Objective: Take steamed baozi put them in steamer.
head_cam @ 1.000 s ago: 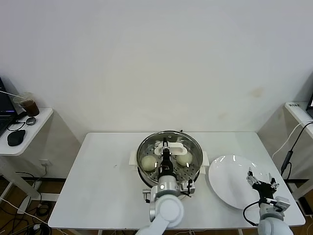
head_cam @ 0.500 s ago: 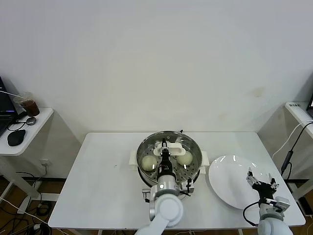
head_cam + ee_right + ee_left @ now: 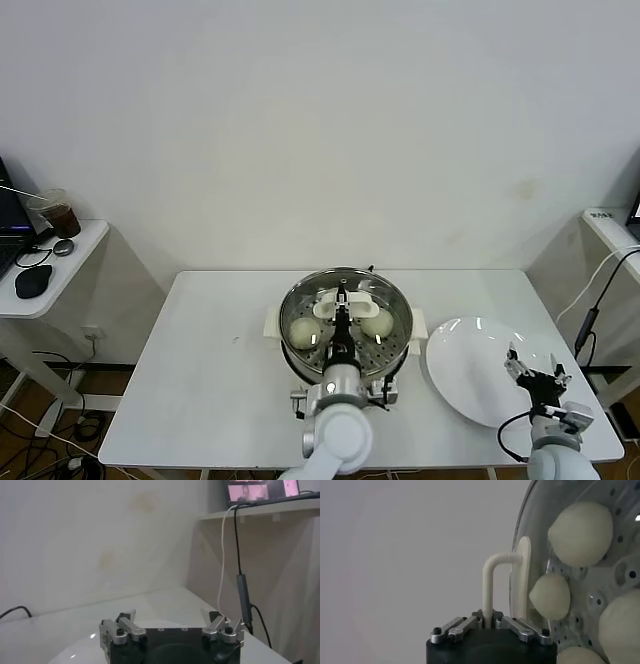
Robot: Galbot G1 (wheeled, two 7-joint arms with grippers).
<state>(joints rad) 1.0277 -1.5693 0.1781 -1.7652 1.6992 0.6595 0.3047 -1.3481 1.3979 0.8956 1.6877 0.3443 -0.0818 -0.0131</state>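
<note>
Two grippers are in view. Left gripper [image 3: 492, 621] pinches the white handle [image 3: 492, 582] of the glass lid [image 3: 535, 535], over the steamer [image 3: 292, 300] holding the steamed baozi [image 3: 303, 329]. Right gripper [image 3: 537, 372] hovers fully spread above the white plate [image 3: 465, 385]. No legible writing.

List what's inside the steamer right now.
In the head view the steamer, covered by a glass lid, shows two baozi. The left gripper at the lid's white handle hides the middle. Its wrist view shows four buns through the glass.
</note>
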